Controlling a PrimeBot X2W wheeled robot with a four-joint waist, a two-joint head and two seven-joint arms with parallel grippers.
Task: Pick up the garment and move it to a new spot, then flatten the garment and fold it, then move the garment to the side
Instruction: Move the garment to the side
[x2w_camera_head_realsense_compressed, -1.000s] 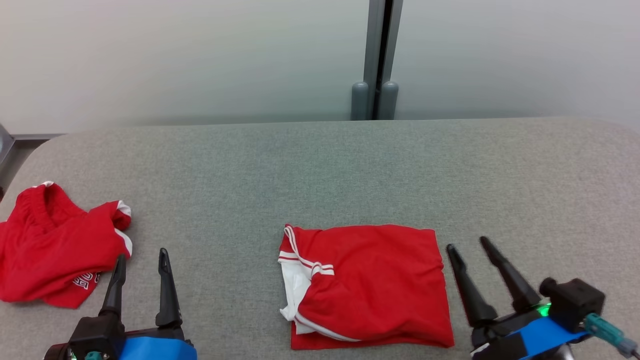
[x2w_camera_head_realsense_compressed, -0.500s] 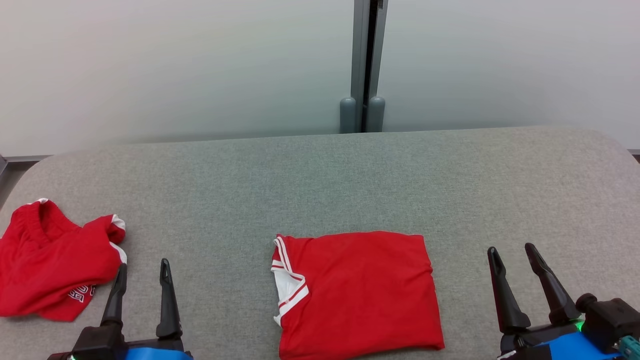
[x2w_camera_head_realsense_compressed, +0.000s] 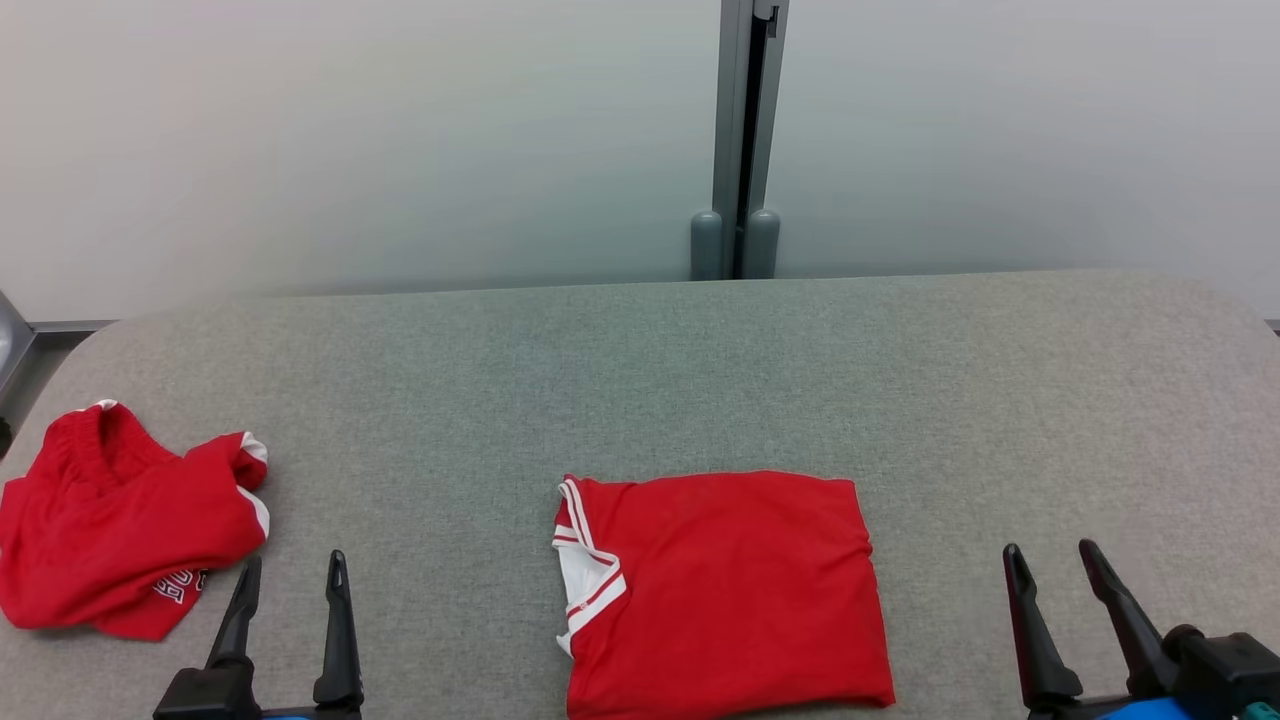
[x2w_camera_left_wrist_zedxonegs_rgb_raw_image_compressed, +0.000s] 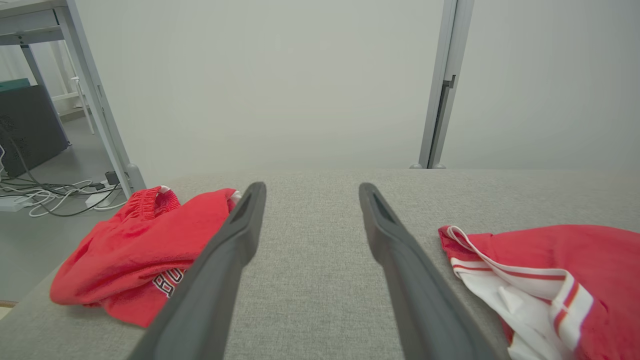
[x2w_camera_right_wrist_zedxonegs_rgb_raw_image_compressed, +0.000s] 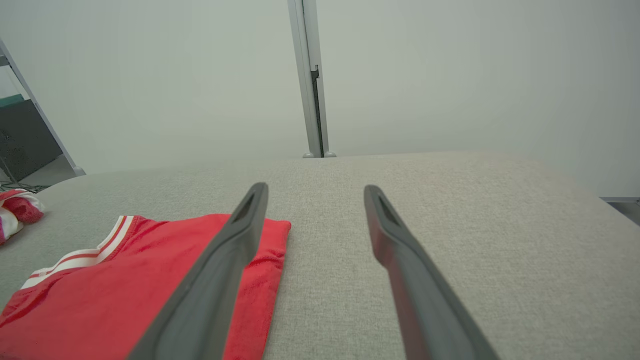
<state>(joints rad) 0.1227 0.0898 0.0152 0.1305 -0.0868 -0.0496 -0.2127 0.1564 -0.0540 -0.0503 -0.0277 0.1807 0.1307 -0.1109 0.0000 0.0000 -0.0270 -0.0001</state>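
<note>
A folded red garment with white-striped trim on its left edge lies flat at the table's front centre; it also shows as the folded garment at the right of the left wrist view and the folded garment at the lower left of the right wrist view. My left gripper stands open well left of it, nothing between its fingers, as the left gripper confirms. My right gripper is open just right of the garment's right edge, apart from it; the right gripper holds nothing.
A second, crumpled red garment with white lettering lies at the table's left edge, close to my left gripper. The grey fabric table ends at a pale wall with a grey post. Cables lie on the floor beyond the left edge.
The head camera has shifted. My right gripper has drawn back to the right, away from the folded garment's right edge. The garment now lies flatter, with less white lining showing.
</note>
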